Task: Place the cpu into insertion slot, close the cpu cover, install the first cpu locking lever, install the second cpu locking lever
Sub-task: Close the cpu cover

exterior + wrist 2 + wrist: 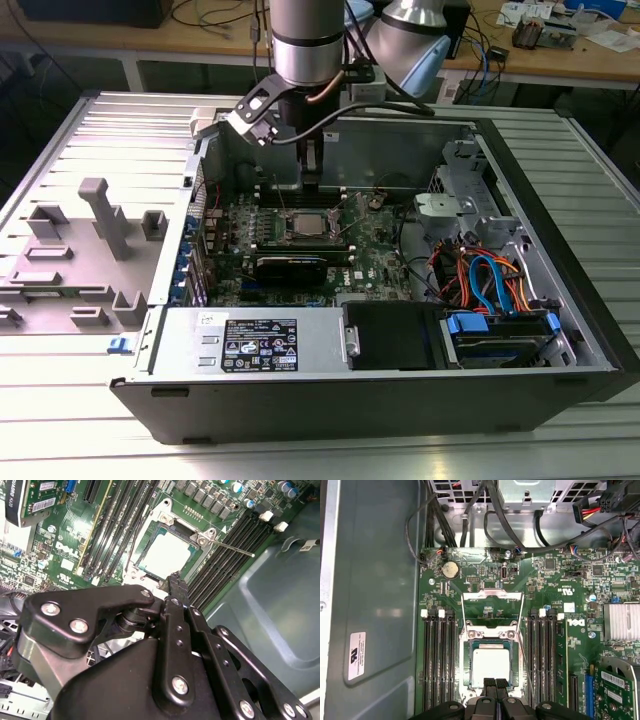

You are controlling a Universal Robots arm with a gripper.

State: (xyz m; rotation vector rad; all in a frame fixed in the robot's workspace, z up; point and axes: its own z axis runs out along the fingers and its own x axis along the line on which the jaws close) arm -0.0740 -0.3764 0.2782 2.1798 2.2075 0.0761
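- Robot gripper [496,682]: the two black fingers are pressed together with nothing between them. In the exterior view, the gripper [312,185] hangs at 12 o'clock from the socket, low inside the open black computer case [560,290].
- In the second wrist view, the gripper [175,580] has its tip just beside the chip's edge. Contact cannot be determined.
- Small flat square cpu with dull silver-grey metal top [491,665]: seated flat in the insertion slot, uncovered. It is also visible in the second wrist view [167,555] and the exterior view [305,224].
- Square dark insertion slot with silvery rim [468,662]: set into the green circuit board [580,645], between two banks of long black memory slots [439,660].
- Thin square silvery cpu cover frame [493,596]: swung open off the chip, on the socket side facing the round silver coin cell [450,569]. Green board shows through its window.
- Thin silvery wire locking lever [230,547]: unlatched, reaching out from the socket corner above the memory slots.
- Long black rectangular card [303,265]: at 6 o'clock from the socket in the exterior view.
- Orange and blue cable bundle [485,280]: at 4 o'clock from the socket.
- Grey plastic fixture [95,240]: outside the case, at 9 o'clock.
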